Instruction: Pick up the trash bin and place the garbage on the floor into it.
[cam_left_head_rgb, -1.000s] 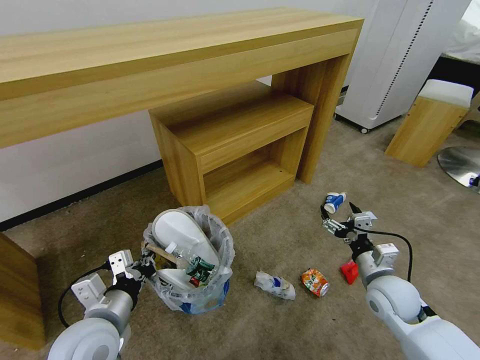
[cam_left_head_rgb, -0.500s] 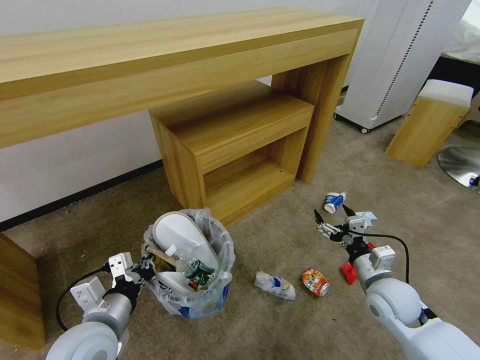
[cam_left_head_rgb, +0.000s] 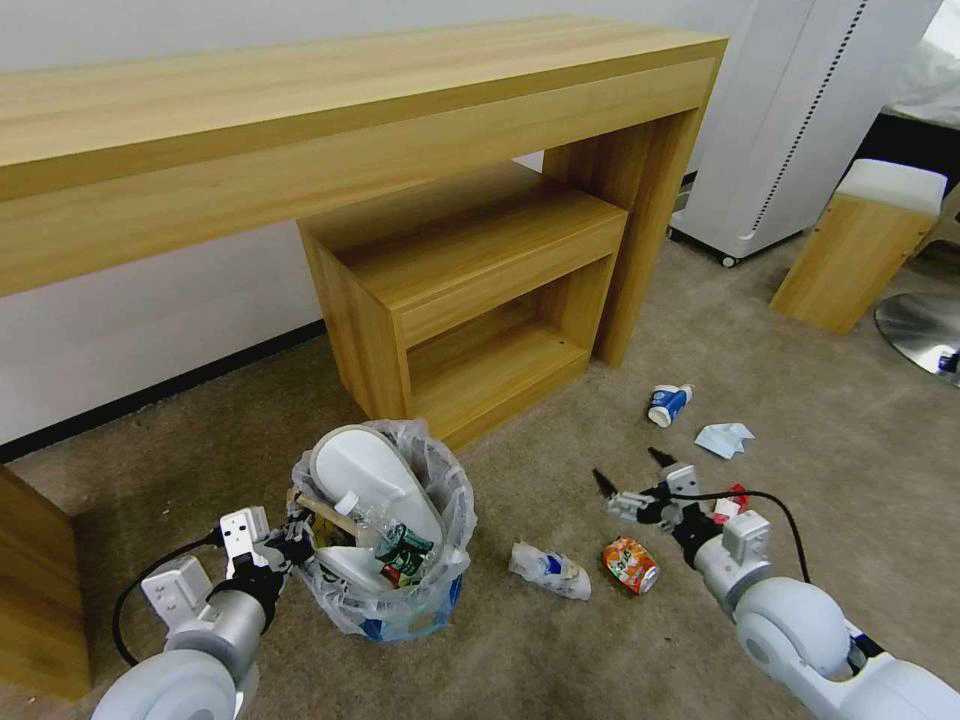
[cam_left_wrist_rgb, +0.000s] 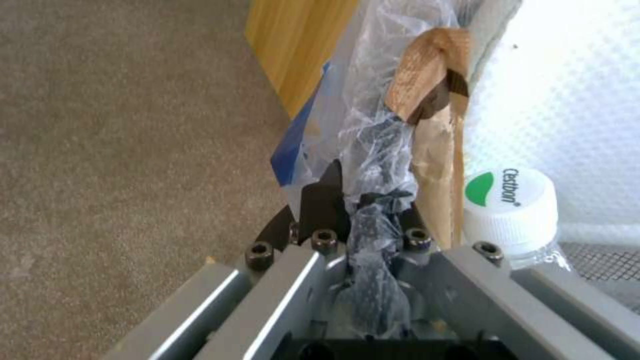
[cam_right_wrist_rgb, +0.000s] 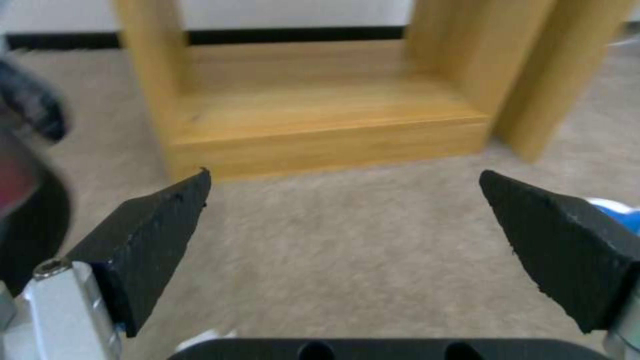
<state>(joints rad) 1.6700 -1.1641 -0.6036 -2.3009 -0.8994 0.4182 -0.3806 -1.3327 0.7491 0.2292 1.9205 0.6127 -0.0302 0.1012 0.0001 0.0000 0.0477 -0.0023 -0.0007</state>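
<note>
1. Left end effector (cam_left_head_rgb: 290, 540) is closed on the rim of the small round trash bin lined with crinkly clear plastic (cam_left_head_rgb: 385, 600). In the left wrist view the bag film (cam_left_wrist_rgb: 373, 220) is bunched between the fingers. Gripping at the rim likely keeps the mouth facing up and free for drops.

2. The bin is held up off the beige short-pile carpet floor (cam_left_head_rgb: 560, 660), directly ahead of the left end effector. Blue shows low on its wall. Already inside: white slippers (cam_left_head_rgb: 365, 475), a clear bottle with a white cap (cam_left_wrist_rgb: 510, 200), a wooden stick (cam_left_wrist_rgb: 433, 65).

3. Right end effector (cam_left_head_rgb: 630, 478) hangs low over the carpet, fingers spread wide with nothing between them. In the right wrist view, both black pads (cam_right_wrist_rgb: 153, 220) frame bare carpet.

4. Litter on the floor relative to the right end effector:
   - crushed orange can (cam_left_head_rgb: 630, 565), just below and near;
   - crumpled white-blue wrapper (cam_left_head_rgb: 550, 570), beyond the can, towards the bin;
   - red wrapper (cam_left_head_rgb: 735, 497), just behind the wrist, partly hidden;
   - blue-white cup (cam_left_head_rgb: 668, 403) and pale tissue (cam_left_head_rgb: 725, 438), farther out.

5. Judgement: the wide stance over the can suggests it's lined up for a pick; the bin is held close, so the carry is short.
</note>
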